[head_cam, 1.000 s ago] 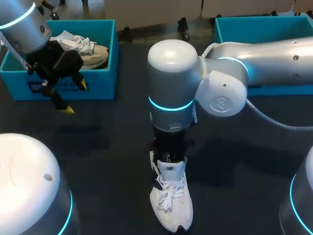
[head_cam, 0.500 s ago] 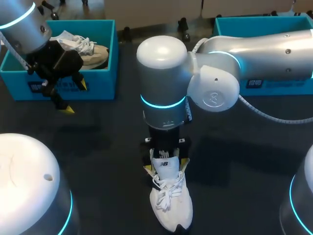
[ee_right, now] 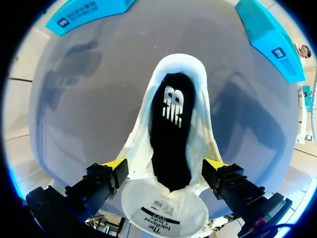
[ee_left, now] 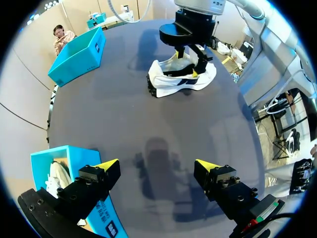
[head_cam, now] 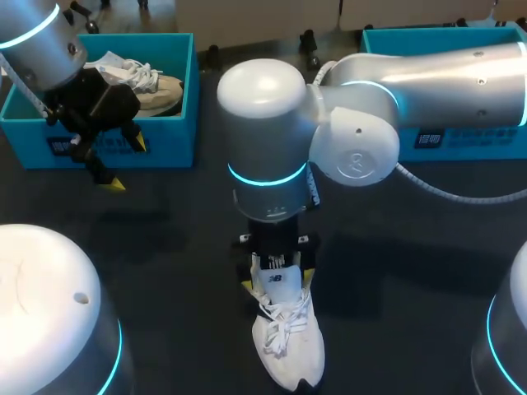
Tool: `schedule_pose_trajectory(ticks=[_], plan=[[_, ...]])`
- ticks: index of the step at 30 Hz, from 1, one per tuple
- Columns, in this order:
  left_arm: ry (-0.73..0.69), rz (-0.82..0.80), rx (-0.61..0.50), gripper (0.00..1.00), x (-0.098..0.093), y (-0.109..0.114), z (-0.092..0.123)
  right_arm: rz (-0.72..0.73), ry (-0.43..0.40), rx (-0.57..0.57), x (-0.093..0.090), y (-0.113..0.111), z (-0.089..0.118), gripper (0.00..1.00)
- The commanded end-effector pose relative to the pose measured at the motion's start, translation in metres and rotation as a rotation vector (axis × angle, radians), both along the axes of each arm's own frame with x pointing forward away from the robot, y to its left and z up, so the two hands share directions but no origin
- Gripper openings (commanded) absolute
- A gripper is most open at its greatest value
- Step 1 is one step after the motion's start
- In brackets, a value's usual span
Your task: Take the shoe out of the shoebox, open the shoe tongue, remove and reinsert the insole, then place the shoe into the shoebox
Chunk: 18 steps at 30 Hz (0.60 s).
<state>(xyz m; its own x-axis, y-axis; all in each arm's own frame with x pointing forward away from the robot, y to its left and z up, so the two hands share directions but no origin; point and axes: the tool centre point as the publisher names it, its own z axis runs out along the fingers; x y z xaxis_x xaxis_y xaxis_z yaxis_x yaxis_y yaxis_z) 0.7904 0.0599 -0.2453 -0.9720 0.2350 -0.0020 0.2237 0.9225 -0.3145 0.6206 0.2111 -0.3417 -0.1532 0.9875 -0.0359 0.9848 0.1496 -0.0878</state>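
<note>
Right tool (ee_right: 166, 163) stands wide astride the shoe (ee_right: 174, 69); recommend lowering centred and pinching only the black insole (ee_right: 171, 139); left tool (ee_left: 157, 166) wide, holding nothing.

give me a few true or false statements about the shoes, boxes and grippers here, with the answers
1. The white shoe stands on the table, outside both boxes. True.
2. The left gripper is shut on a shoe. False: it is open and empty, above bare table.
3. The left shoebox holds a second shoe. True.
4. The right gripper hangs over a shoebox. False: it is at the white shoe's opening, open, with one finger on either side.
</note>
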Motion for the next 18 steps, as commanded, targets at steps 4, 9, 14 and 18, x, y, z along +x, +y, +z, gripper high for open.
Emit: schedule_pose_trajectory(ticks=[4, 9, 14, 18], plan=[[0.001, -0.001, 0.003, 1.00, 0.000, 0.000, 0.000, -0.007, -0.001, -0.012, -0.006, 0.002, 0.002, 1.00], [0.001, -0.001, 0.003, 1.00, 0.000, 0.000, 0.000, -0.013, -0.005, -0.028, -0.010, 0.001, 0.007, 1.00], [0.001, -0.001, 0.003, 1.00, 0.000, 0.000, 0.000, -0.016, -0.011, -0.031, -0.014, 0.003, 0.012, 1.00], [0.001, -0.001, 0.003, 1.00, 0.000, 0.000, 0.000, -0.017, -0.018, -0.049, -0.017, 0.005, 0.019, 1.00]])
